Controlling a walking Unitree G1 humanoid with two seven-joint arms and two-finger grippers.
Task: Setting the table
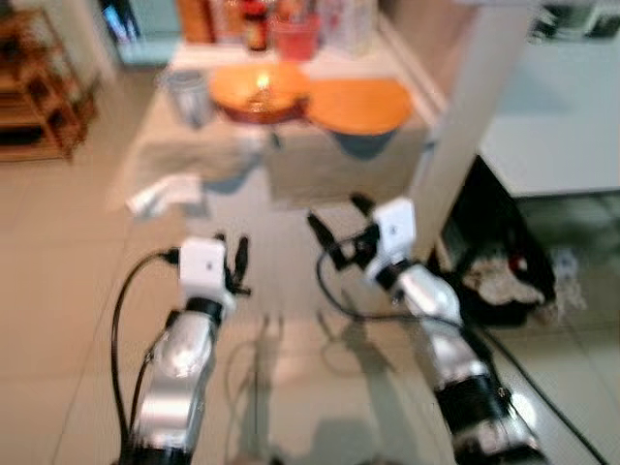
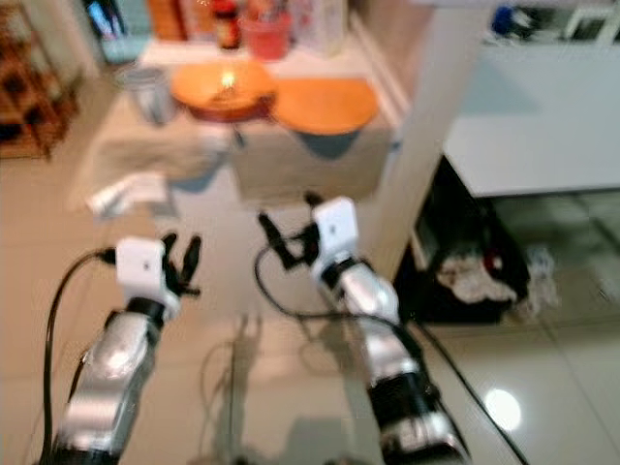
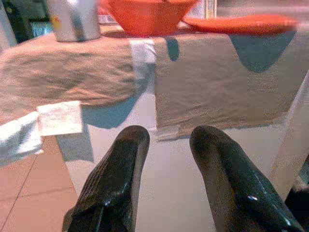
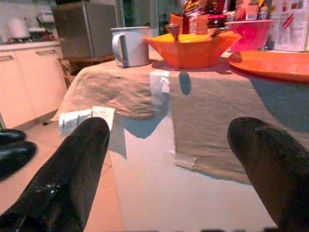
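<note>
I have the left gripper (image 1: 235,260) low before the desk (image 1: 320,170), fingers slightly parted, empty. On the desk sit a mug (image 4: 126,46), then the bowl (image 1: 260,92), then the plate (image 1: 360,105) overhanging the near edge. My right gripper (image 1: 339,225) is spread wide, empty too. I'd worry about the loose cloth (image 3: 67,79): snagging it could drag the plate off.
</note>
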